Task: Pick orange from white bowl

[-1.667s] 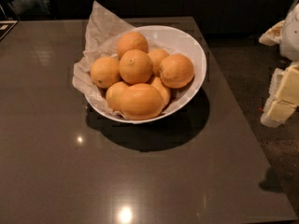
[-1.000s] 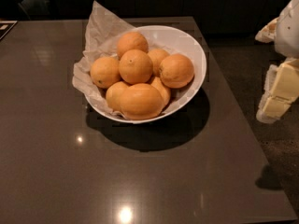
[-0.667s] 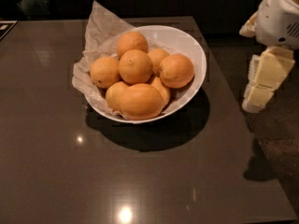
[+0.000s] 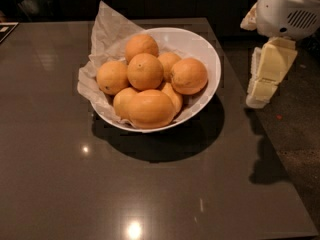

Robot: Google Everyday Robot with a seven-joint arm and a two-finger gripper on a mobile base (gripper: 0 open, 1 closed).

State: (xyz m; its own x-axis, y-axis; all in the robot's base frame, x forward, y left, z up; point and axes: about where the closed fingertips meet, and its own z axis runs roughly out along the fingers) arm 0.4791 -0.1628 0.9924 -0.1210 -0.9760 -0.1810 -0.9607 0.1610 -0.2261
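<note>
Resting in white bowl (image 4: 212, 59), dull dimpled orange (image 4: 189, 76); hand (image 4: 260, 93) right of bowl, state unclear

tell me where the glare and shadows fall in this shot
Camera view: an overhead light leaves a bright glare spot near the front of the glossy dark grey table, with a fainter spot left of it. The wide white round bowl throws a dark shadow toward the camera. The pale robot gripper, just past the table's right edge, casts a soft shadow there.

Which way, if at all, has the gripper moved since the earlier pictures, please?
Yes: the gripper has moved left, nearer the right rim of the bowl.
</note>
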